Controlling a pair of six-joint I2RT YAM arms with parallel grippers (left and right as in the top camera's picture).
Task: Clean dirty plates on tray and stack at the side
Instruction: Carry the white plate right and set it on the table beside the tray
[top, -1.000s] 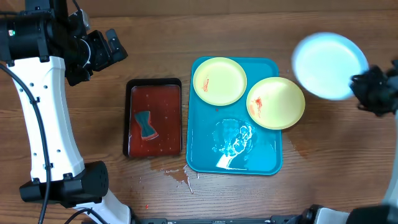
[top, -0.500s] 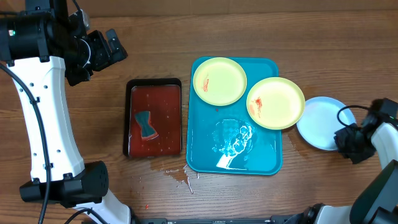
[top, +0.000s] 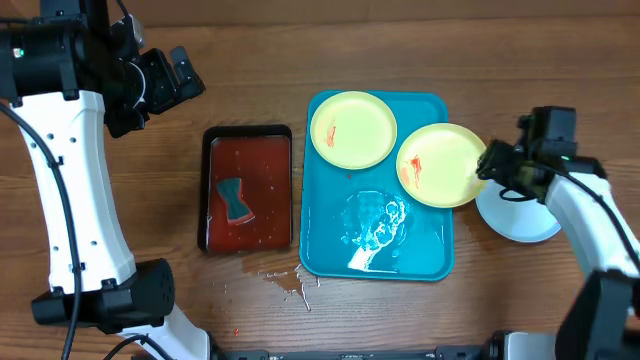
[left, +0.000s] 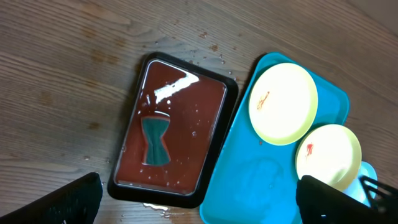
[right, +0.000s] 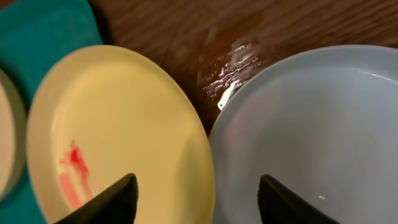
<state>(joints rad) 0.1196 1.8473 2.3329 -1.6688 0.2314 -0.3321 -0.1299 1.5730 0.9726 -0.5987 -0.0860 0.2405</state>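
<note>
The turquoise tray (top: 375, 250) carries two yellow-green plates with red smears: one at its back (top: 353, 130) and one on its right corner (top: 443, 165). A third, whitish plate (top: 515, 218) lies on the table to the right of the tray. My right gripper (top: 492, 166) is open above the spot where the right plate (right: 118, 137) meets the whitish plate (right: 311, 137), and it holds nothing (right: 199, 202). My left gripper (top: 190, 75) hangs open high at the back left, empty (left: 199, 205), looking down on the tray (left: 249, 180).
A black-rimmed dark red tray (top: 248, 190) of liquid holds a teal sponge (top: 235, 202), left of the turquoise tray. Shiny water (top: 378, 232) sits on the turquoise tray's floor. Water is spilled on the wood near the front (top: 288, 282) and between the plates (right: 233, 65).
My right gripper brought the whitish plate down onto the table right of the tray, let it go, and moved back-left to the right plate's edge. The left arm stayed still.
</note>
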